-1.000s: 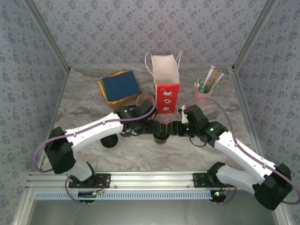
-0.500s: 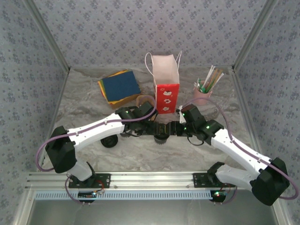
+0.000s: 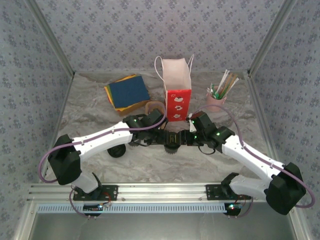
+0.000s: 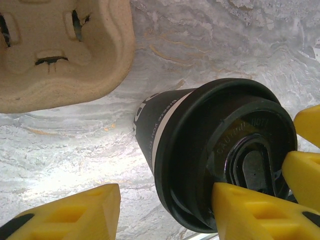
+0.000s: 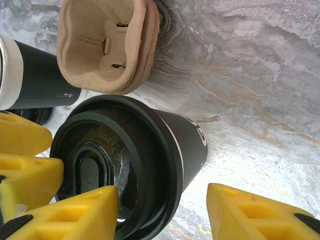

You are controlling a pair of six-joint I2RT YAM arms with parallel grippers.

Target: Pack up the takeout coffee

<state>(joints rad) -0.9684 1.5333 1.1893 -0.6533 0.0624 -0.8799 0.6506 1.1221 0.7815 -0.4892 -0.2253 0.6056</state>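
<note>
While I am watching | black-lidded dark paper cup [image 4: 210,135] is standing between left gripper [image 4: 165,195] and right gripper [image 5: 162,192] | both are gaping, released.

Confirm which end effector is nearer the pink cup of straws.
Right. The right end effector sits near-left of the pink cup of straws; the left end effector is farther left, beyond the black-lidded coffee cup.

Dark takeout coffee [image 4: 155,125] w/ black lid [image 4: 200,145] (fitted), prob. upright.
</note>
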